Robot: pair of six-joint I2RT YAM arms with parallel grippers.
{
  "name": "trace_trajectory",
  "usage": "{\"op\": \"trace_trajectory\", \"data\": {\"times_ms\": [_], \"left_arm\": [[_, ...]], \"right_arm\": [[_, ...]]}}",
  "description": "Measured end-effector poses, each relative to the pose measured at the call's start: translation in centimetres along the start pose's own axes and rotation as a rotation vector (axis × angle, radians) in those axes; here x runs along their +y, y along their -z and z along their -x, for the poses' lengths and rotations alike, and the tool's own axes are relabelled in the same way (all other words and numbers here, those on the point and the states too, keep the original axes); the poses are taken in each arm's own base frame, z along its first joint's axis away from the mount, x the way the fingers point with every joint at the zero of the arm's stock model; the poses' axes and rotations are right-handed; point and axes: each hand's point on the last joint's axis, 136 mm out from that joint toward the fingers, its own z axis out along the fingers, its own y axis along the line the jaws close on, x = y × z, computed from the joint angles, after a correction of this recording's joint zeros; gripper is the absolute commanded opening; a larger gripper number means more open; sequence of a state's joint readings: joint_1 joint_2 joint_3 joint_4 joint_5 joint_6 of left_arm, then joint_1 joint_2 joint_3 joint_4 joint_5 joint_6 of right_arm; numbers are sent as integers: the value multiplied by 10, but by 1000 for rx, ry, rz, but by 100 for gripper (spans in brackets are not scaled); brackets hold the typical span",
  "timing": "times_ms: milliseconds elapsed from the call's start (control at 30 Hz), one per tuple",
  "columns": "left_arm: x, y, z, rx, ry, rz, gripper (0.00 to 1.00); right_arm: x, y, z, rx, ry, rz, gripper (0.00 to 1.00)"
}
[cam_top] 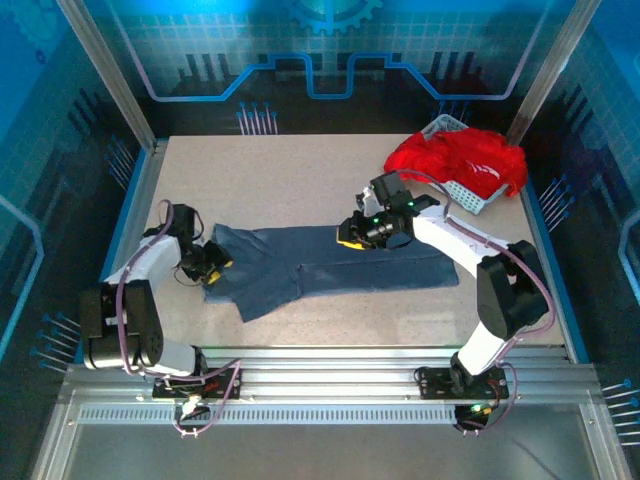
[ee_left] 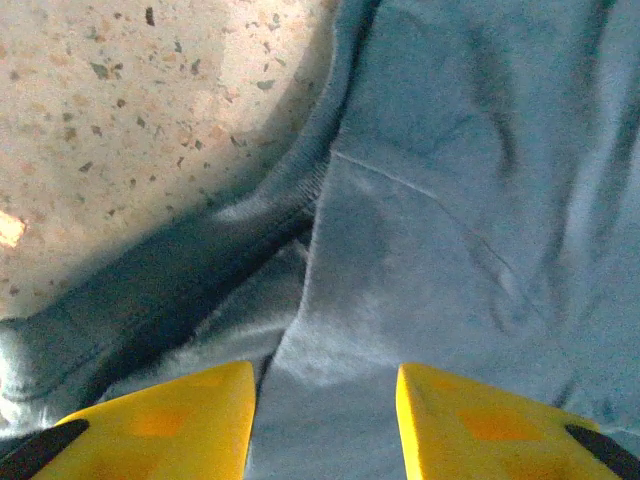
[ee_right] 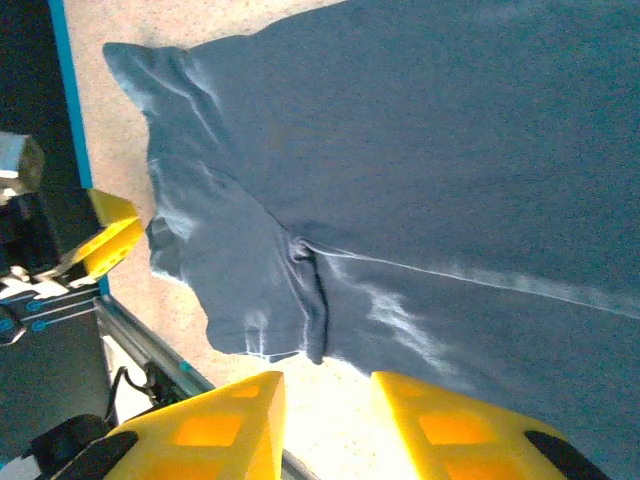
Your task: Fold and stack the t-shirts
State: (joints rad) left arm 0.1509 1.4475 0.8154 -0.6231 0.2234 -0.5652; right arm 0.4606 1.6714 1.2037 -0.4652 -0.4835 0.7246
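Observation:
A slate-blue t-shirt (cam_top: pixel 340 268) lies spread across the middle of the table, with a sleeve rumpled at its left end. My left gripper (cam_top: pixel 213 262) sits low at that left end. In the left wrist view it (ee_left: pixel 325 420) is open, with the blue cloth (ee_left: pixel 450 200) and a seam fold lying under the gap between the yellow fingers (ee_left: pixel 170 420). My right gripper (cam_top: pixel 358 232) hovers over the shirt's far edge near its middle. Seen from the right wrist, it (ee_right: pixel 325 425) is open above the shirt (ee_right: pixel 450 150) and a strip of bare table. A red t-shirt (cam_top: pixel 465 158) is heaped on the basket.
The white perforated basket (cam_top: pixel 468 195) stands at the back right corner under the red cloth. Bare speckled tabletop (cam_top: pixel 300 175) lies behind the blue shirt. A metal rail (cam_top: pixel 330 365) runs along the near edge. The left gripper's yellow finger (ee_right: pixel 105 240) shows in the right wrist view.

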Motion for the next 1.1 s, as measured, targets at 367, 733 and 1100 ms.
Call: {"op": "trace_trajectory", "data": {"times_ms": [367, 733, 1100], "left_arm": [[-2, -21, 13, -10, -46, -8, 34], [-1, -28, 16, -8, -51, -6, 19], [-12, -4, 17, -78, -70, -59, 8]], "right_arm": [[26, 0, 3, 8, 38, 124, 31], [28, 0, 3, 11, 34, 134, 31], [22, -7, 2, 25, 20, 122, 31]]}}
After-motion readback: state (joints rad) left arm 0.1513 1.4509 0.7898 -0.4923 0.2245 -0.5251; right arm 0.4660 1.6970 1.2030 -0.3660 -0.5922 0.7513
